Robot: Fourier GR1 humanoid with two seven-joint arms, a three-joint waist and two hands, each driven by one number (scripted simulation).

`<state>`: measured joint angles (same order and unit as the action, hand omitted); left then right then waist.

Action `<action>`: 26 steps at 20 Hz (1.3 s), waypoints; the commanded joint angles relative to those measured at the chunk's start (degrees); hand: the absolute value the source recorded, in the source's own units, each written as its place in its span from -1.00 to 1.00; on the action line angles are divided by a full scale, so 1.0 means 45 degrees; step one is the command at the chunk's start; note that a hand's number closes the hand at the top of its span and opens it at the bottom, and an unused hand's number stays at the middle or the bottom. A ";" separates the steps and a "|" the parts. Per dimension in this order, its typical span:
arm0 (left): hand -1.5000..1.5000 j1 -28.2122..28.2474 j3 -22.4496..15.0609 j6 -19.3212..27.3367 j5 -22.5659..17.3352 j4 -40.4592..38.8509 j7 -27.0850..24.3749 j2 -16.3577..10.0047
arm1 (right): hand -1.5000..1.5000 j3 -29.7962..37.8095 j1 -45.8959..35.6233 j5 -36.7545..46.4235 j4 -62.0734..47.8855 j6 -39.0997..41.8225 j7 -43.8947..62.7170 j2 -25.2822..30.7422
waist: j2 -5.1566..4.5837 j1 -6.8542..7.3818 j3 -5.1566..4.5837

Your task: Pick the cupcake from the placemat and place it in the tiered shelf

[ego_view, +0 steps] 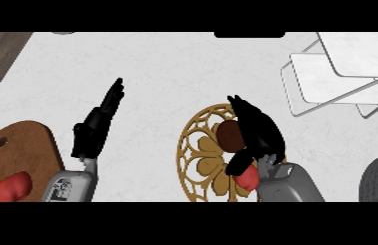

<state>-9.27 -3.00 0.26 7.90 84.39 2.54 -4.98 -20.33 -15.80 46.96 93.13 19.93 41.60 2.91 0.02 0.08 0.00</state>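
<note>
A gold openwork placemat (198,154) lies on the white counter in the lower middle. On it sits the cupcake (229,137), a brown round top, with a red part (248,178) showing lower down beside my wrist. My right hand (257,131) lies over the cupcake's right side, fingers stretched up past it and thumb curled below it. The white tiered shelf (336,74) stands at the upper right. My left hand (97,124) rests open at the left, fingers pointing up, apart from everything.
A brown wooden board (29,149) lies at the lower left with a red object (13,185) on it. A dark round thing (370,181) shows at the right edge. The counter's left edge borders a dark wood strip (11,46).
</note>
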 commanded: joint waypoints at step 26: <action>0.00 0.0565 0.0209 -0.0463 0.0204 0.1345 0.0678 0.0105 | 1.00 -0.0416 0.1726 0.2599 -0.0507 -0.1149 -0.1839 -0.0446 | 0.0025 0.0000 0.0002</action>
<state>-9.81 -0.83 -1.67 8.51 84.62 2.87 -4.63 -21.01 -11.94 56.35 88.28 16.95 30.79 1.93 0.19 -0.05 -0.08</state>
